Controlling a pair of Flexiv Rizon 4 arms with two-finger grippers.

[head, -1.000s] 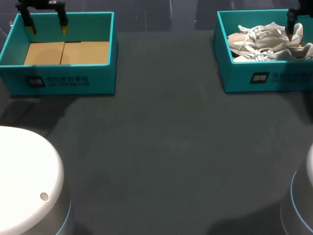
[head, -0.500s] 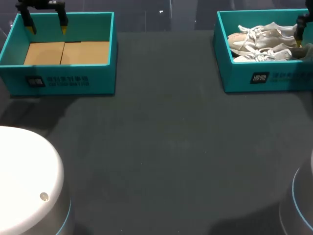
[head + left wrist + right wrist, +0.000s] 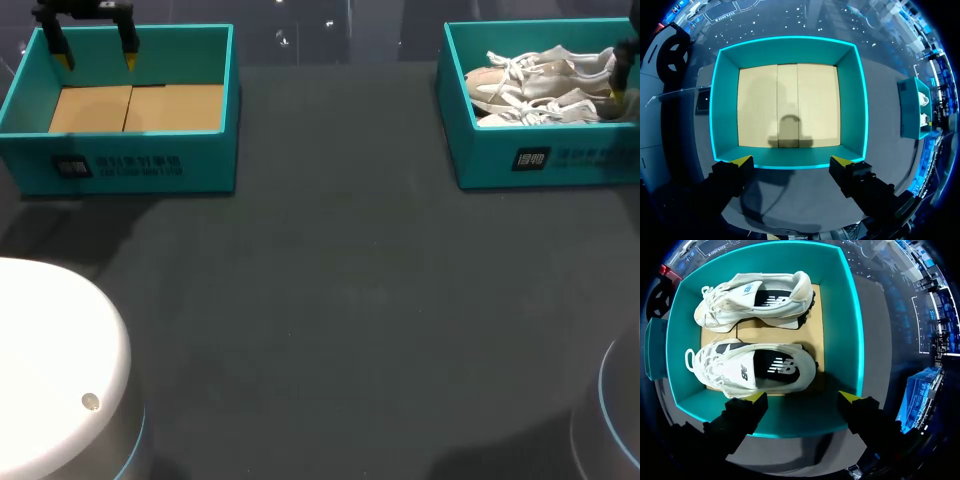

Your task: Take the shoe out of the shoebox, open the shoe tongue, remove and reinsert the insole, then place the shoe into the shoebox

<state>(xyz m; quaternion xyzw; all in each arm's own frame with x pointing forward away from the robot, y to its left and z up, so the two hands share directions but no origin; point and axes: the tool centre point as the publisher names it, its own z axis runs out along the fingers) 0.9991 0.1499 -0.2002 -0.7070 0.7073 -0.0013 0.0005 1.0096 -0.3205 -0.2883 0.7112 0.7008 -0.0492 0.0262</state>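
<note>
1. Empty teal cardboard shoebox (image 3: 130, 165), far left corner of the table, plain brown floor showing. Judged to be a spare or receiving box, set well aside from the work.

2. Left gripper (image 3: 791, 162), hovering above one wall of that box. Its yellow-tipped fingers are spread wide and hold nothing. It looks parked, out of the other arm's way.

3. Dark grey table (image 3: 340, 300), bare across the middle between the two boxes. This is the widest open room and a likely spot for the tongue and insole work.

4. Second teal cardboard shoebox (image 3: 840, 315), far right corner, lid off. Its walls stand high around the contents, so any lift probably has to go straight up before moving sideways.

5. Two white laced sneakers standing upright inside it, heels at one end: nearer shoe (image 3: 755, 367) just ahead of the fingers, farther shoe (image 3: 755, 295) beyond, a strip of box floor between them. Neither is out of the box.

6. Right gripper (image 3: 802, 397), above the box wall beside the nearer shoe. Its fingers are wide apart and grasp nothing, apparently lining up for a pick.
</note>
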